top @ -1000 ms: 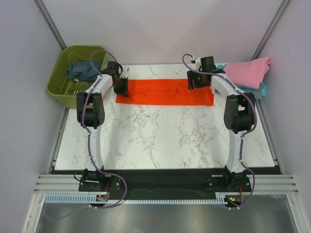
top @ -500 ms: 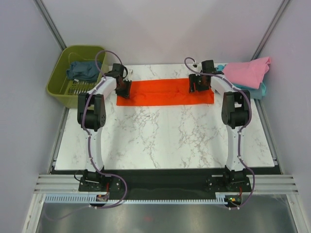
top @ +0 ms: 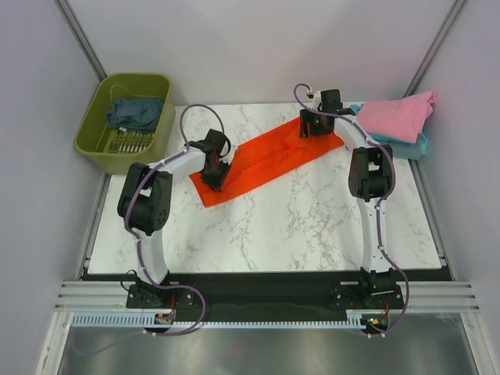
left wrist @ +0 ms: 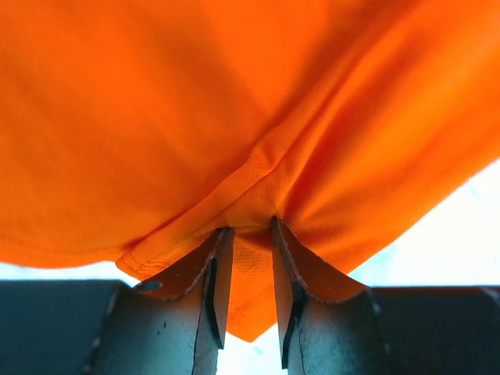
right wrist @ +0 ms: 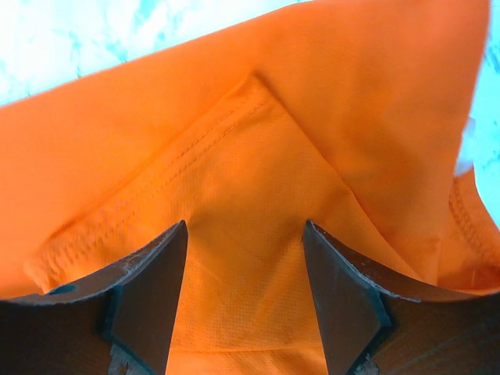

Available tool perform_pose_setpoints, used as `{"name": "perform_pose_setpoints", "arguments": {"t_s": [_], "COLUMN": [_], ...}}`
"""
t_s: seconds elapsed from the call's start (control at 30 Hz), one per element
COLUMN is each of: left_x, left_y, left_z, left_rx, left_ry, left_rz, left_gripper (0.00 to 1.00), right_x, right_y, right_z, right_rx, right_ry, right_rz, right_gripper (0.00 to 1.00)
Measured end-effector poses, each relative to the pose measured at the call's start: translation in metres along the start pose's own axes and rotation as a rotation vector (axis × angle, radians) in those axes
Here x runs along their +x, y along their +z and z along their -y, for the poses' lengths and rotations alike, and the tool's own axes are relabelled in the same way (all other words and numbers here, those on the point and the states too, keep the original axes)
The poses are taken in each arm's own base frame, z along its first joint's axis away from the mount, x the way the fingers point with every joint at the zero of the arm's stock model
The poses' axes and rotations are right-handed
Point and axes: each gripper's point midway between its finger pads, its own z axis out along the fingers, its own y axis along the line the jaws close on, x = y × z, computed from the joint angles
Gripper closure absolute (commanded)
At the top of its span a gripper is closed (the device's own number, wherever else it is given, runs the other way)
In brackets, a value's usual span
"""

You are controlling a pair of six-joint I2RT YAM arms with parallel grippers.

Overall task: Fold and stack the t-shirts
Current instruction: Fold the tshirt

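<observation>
The orange-red t-shirt, folded to a long strip, lies slantwise on the marble table from near left to far right. My left gripper is at its near left end, jaws narrow, with a bunched fold of orange cloth pinched between them. Over the strip's far right end my right gripper stands open, its fingers wide apart above flat orange cloth. A pink t-shirt lies on a light teal one at the far right. A dark slate-blue t-shirt is in the basket.
The olive-green basket stands on the table's far left corner. Grey walls close in on both sides and the back. Bare marble stretches across the near half of the table.
My left gripper has swung toward the near side and right, dragging the shirt's left end with it; the strip went from straight across to slanted. The right gripper stayed at the right end.
</observation>
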Motion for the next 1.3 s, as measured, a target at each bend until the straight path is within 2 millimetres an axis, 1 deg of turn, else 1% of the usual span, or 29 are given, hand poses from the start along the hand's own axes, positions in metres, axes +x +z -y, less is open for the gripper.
{"name": "perform_pose_setpoints", "arguments": {"t_s": [0.1, 0.13, 0.27, 0.37, 0.4, 0.43, 0.47, 0.53, 0.57, 0.6, 0.63, 0.7, 0.77, 0.8, 0.87, 0.93, 1.0, 1.1, 1.17, 1.23, 1.3], "left_x": [0.019, 0.024, 0.036, 0.038, 0.038, 0.037, 0.035, 0.022, 0.011, -0.002, -0.015, -0.033, -0.041, -0.04, -0.037, -0.03, -0.022, -0.006, 0.002, 0.004, 0.003], "left_y": [-0.006, -0.007, -0.012, -0.016, -0.019, -0.024, -0.029, -0.047, -0.057, -0.068, -0.078, -0.093, -0.099, -0.098, -0.09, -0.075, -0.06, -0.037, -0.027, -0.02, -0.015], "left_z": [0.026, 0.032, 0.048, 0.055, 0.055, 0.056, 0.057, 0.055, 0.053, 0.05, 0.048, 0.04, 0.029, 0.023, 0.009, -0.009, -0.025, -0.049, -0.062, -0.069, -0.067], "left_rx": [0.023, 0.028, 0.041, 0.047, 0.048, 0.049, 0.049, 0.039, 0.026, 0.014, 0.002, -0.021, -0.038, -0.044, -0.053, -0.062, -0.065, -0.061, -0.062, -0.061, -0.044], "left_ry": [0.059, 0.074, 0.112, 0.131, 0.135, 0.147, 0.154, 0.169, 0.174, 0.179, 0.179, 0.171, 0.148, 0.135, 0.102, 0.061, 0.019, -0.047, -0.081, -0.098, -0.102], "left_rz": [-0.025, -0.028, -0.04, -0.045, -0.043, -0.045, -0.042, -0.008, 0.025, 0.065, 0.108, 0.172, 0.201, 0.199, 0.174, 0.133, 0.09, 0.024, -0.009, -0.025, -0.032], "left_gripper": [0.65, 0.65, 0.65, 0.65, 0.56, 0.54, 0.49, 0.42, 0.38, 0.36, 0.34, 0.34, 0.33, 0.33, 0.33, 0.33, 0.34, 0.35, 0.35, 0.35, 0.35], "right_x": [-0.005, -0.008, -0.014, -0.016, -0.016, -0.016, -0.017, -0.018, -0.019, -0.019, -0.02, -0.025, -0.033, -0.036, -0.036, -0.028, -0.013, 0.013, 0.032, 0.044, 0.051], "right_y": [0.004, 0.006, 0.011, 0.012, 0.012, 0.013, 0.012, 0.009, 0.005, -0.001, -0.009, -0.028, -0.054, -0.064, -0.088, -0.105, -0.113, -0.109, -0.104, -0.099, -0.092], "right_z": [-0.003, -0.004, -0.013, -0.019, -0.019, -0.02, -0.019, -0.018, -0.017, -0.017, -0.017, -0.018, -0.019, -0.02, -0.021, -0.022, -0.021, -0.018, -0.015, -0.012, -0.007], "right_rx": [-0.018, -0.026, -0.054, -0.069, -0.068, -0.066, -0.063, -0.05, -0.042, -0.036, -0.032, -0.026, -0.023, -0.022, -0.024, -0.029, -0.03, -0.03, -0.024, -0.022, -0.019], "right_ry": [-0.003, -0.002, 0.002, 0.0, 0.0, 0.0, 0.0, 0.001, 0.001, 0.003, 0.007, 0.014, 0.035, 0.043, 0.075, 0.102, 0.129, 0.165, 0.19, 0.207, 0.22], "right_rz": [0.014, 0.02, 0.038, 0.042, 0.043, 0.043, 0.045, 0.046, 0.046, 0.044, 0.042, 0.05, 0.069, 0.08, 0.094, 0.088, 0.065, 0.007, -0.039, -0.07, -0.086], "right_gripper": [0.29, 0.29, 0.29, 0.29, 0.29, 0.28, 0.28, 0.27, 0.28, 0.27, 0.27, 0.27, 0.27, 0.27, 0.27, 0.27, 0.27, 0.27, 0.27, 0.27, 0.27]}}
